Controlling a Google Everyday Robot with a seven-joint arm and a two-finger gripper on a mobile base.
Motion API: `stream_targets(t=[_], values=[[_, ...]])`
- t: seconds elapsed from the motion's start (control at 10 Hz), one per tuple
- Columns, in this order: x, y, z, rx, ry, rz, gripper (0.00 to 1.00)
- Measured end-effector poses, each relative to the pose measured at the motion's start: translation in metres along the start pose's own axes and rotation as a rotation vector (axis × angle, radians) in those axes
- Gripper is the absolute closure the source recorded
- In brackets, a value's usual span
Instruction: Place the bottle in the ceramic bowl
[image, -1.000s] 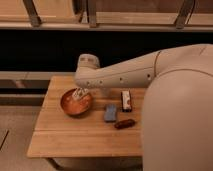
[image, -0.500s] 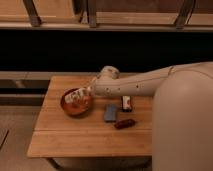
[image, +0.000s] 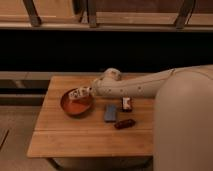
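Note:
The ceramic bowl (image: 75, 105), orange-red inside with a dark rim, sits on the left part of the wooden table (image: 90, 137). My gripper (image: 83, 92) reaches in from the right and hangs low over the bowl's far right rim. A small cream-white bottle (image: 75, 93) shows right at the gripper's tip, lying across the back of the bowl. I cannot tell whether it rests in the bowl or is still gripped. The pale arm (image: 130, 86) stretches almost level across the table.
A blue rectangular block (image: 110, 113) lies just right of the bowl. A small white-and-dark-red packet (image: 126, 103) sits under the arm, and a dark reddish-brown object (image: 124, 123) lies nearer the front. A dark counter front runs behind the table.
The arm has dropped from a raised slant to nearly level. The gripper has come down closer to the bowl.

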Motion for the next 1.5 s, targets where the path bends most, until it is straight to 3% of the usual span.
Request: stream_targets(t=[0.3, 0.4, 1.5], values=[[-0.0001, -0.0001, -0.0001, 0.0, 0.0, 0.0, 0.24], [0.0, -0.0001, -0.0001, 0.0, 0.0, 0.001, 0.2], [0.0003, -0.0001, -0.0003, 0.001, 0.0, 0.001, 0.2]])
